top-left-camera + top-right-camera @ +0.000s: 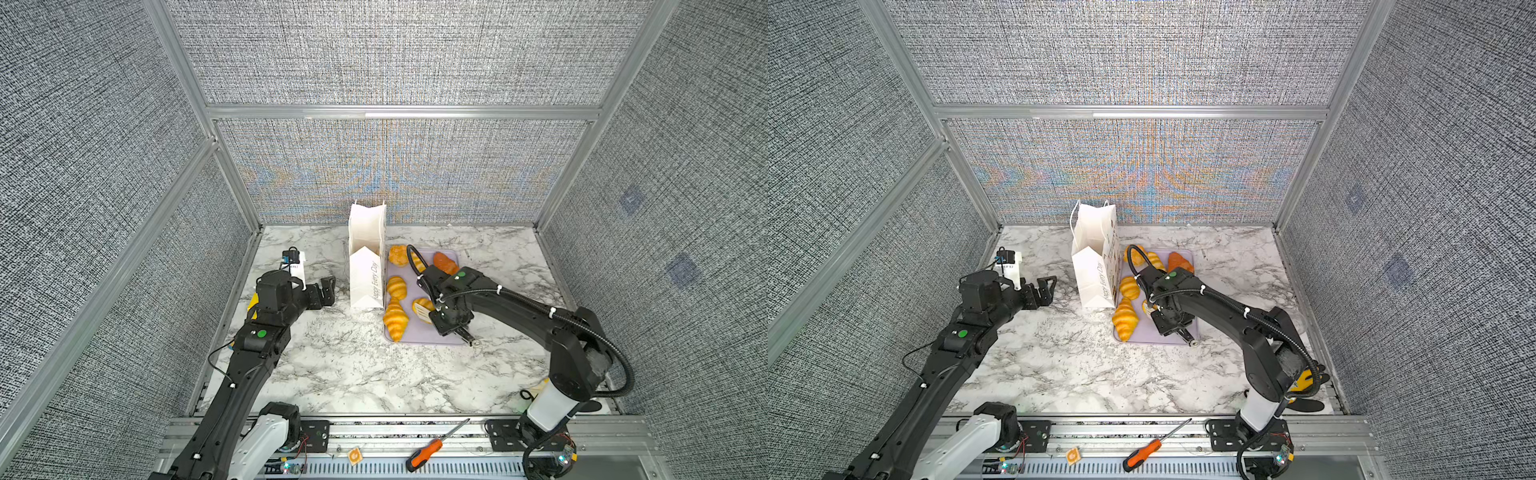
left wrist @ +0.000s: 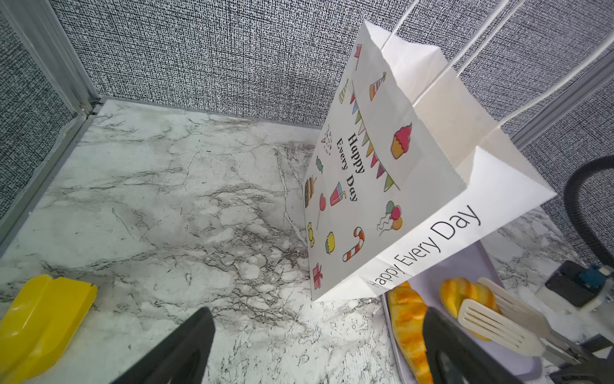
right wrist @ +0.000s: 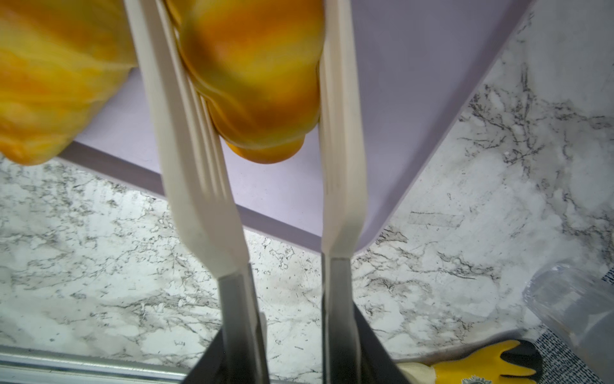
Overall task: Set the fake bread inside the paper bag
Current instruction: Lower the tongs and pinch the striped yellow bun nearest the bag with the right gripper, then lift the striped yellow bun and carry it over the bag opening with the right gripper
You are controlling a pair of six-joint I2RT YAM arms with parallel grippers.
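The white paper bag [image 1: 368, 266] stands upright and open-topped at mid-table, seen close in the left wrist view [image 2: 382, 186]. To its right several golden croissants of fake bread [image 1: 395, 318] lie on a lilac tray [image 1: 415, 334], one darker orange [image 1: 445, 262]. My right gripper [image 3: 289, 332] is shut on white tongs [image 3: 199, 183]. The tong blades press both sides of one croissant [image 3: 252, 73] over the tray; in both top views it shows under the arm [image 1: 1147, 307]. Left of the bag, my left gripper [image 1: 328, 291] hangs open and empty [image 2: 317, 332].
A yellow scoop [image 2: 43, 319] lies on the marble left of my left gripper. An orange-handled screwdriver [image 1: 428, 451] rests on the front rail. A yellow glove [image 3: 481, 365] and a clear plastic container [image 3: 571, 299] sit near the right arm's base. Grey walls enclose three sides.
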